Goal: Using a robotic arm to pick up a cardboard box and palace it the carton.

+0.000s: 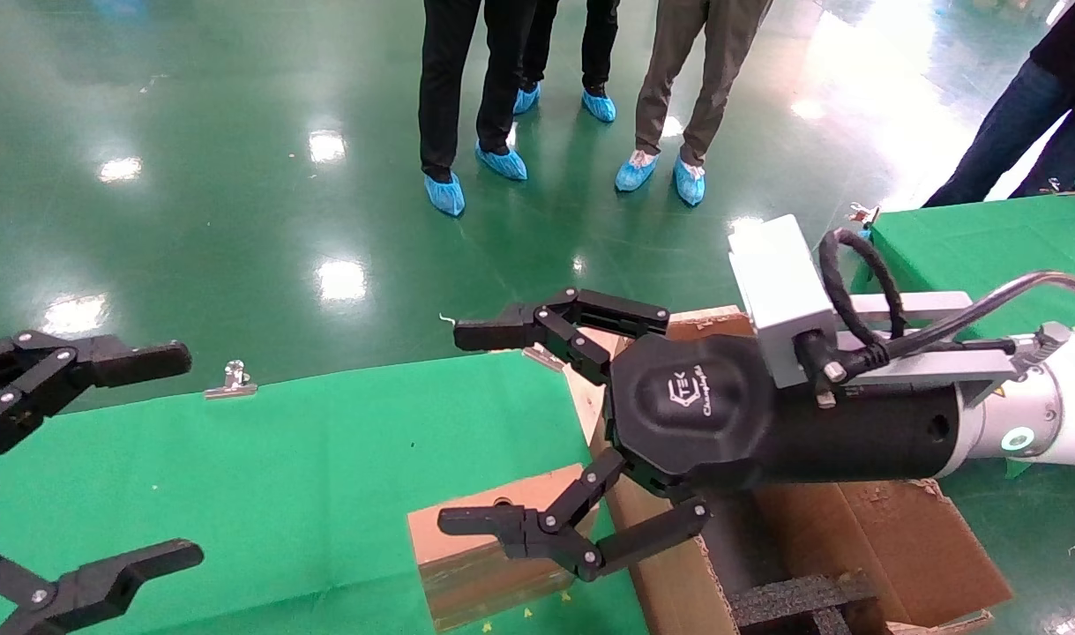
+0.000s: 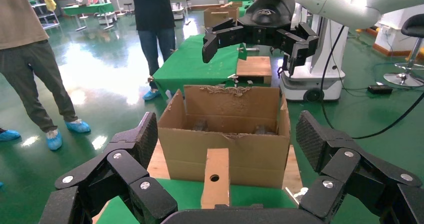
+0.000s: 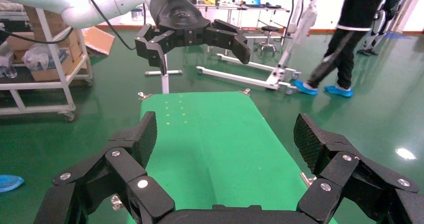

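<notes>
The cardboard box [image 1: 488,547] lies on the green table cloth [image 1: 281,476], its holed narrow face [image 2: 215,177] turned upward and its far end just beside the wall of the carton [image 1: 881,538]. The carton stands open at the table's right end, ragged flaps up, black foam blocks [image 1: 793,600] inside. My right gripper [image 1: 493,428] hangs above the box with its jaws spread wide, one finger [image 1: 502,522] over the box's top edge, the other [image 1: 537,326] well clear beyond it; nothing is held. My left gripper [image 1: 131,459] waits at the table's left edge, likewise wide apart and empty.

Hazards, as I judge them: the box sits so near the carton that a descending finger could catch the torn flap or the wall and skew the approach. The glossy tape [image 1: 493,578] may let the pads slip. A one-sided contact would push the box along the cloth instead of clamping it.
</notes>
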Robot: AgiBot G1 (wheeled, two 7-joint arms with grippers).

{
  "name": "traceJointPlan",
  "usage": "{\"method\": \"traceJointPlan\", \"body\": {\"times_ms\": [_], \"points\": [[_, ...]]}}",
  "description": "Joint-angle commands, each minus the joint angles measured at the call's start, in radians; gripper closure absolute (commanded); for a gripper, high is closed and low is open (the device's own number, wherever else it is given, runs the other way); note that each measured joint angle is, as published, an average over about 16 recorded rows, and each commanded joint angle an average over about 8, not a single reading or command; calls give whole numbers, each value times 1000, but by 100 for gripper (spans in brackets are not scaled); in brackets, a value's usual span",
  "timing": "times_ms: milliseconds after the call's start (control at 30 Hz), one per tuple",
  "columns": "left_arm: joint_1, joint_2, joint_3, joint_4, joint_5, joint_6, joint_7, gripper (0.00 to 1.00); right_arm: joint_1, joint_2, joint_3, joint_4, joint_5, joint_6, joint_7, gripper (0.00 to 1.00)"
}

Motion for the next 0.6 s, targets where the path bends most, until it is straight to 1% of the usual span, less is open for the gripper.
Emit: {"method": "traceJointPlan", "body": {"times_ms": [33, 533, 567, 600], "points": [[0, 0, 0, 0, 0, 0, 0, 0, 0, 0, 0, 0, 0, 0, 0, 0], [0, 0, 0, 0, 0, 0, 0, 0, 0, 0, 0, 0, 0, 0, 0, 0], [0, 0, 0, 0, 0, 0, 0, 1, 0, 0, 0, 0, 0, 0, 0, 0], [0, 0, 0, 0, 0, 0, 0, 8, 0, 0, 0, 0, 0, 0, 0, 0]]}}
